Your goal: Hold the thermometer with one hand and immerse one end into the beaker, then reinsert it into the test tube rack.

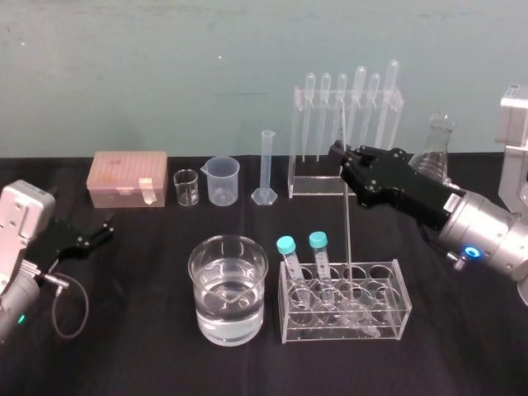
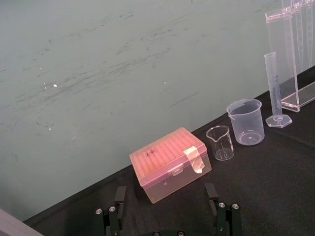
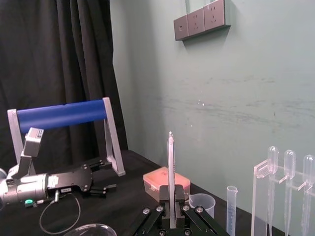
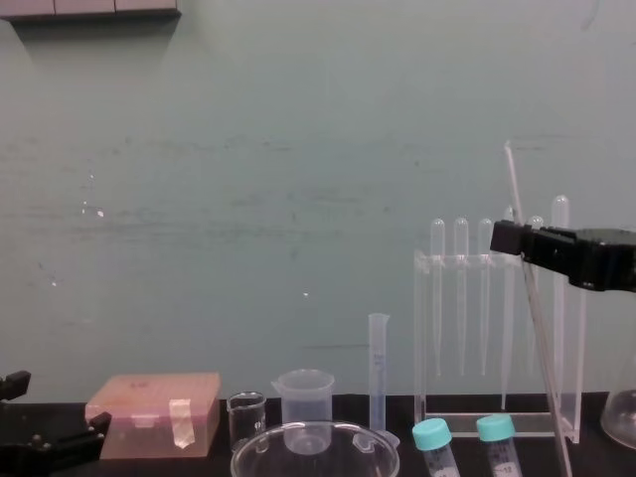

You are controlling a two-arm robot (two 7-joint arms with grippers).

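Just right of the beaker (image 1: 206, 313), the thermometer (image 1: 347, 223) stands foot-down in the test tube rack (image 1: 388, 320), the right tool (image 1: 338, 153) clamped on its upper stem, which is likely light, slick, brittle glass wanting gentle pressure; the left tool (image 1: 103, 231) idles open, well left.

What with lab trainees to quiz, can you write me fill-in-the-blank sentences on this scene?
The right gripper is shut on the ____.
The thermometer's lower end stands in the test tube rack, beside ____ capped tubes.
The beaker stands to the rack's ____.
The idle left gripper is ____.
Missing words: thermometer; two; left; open.
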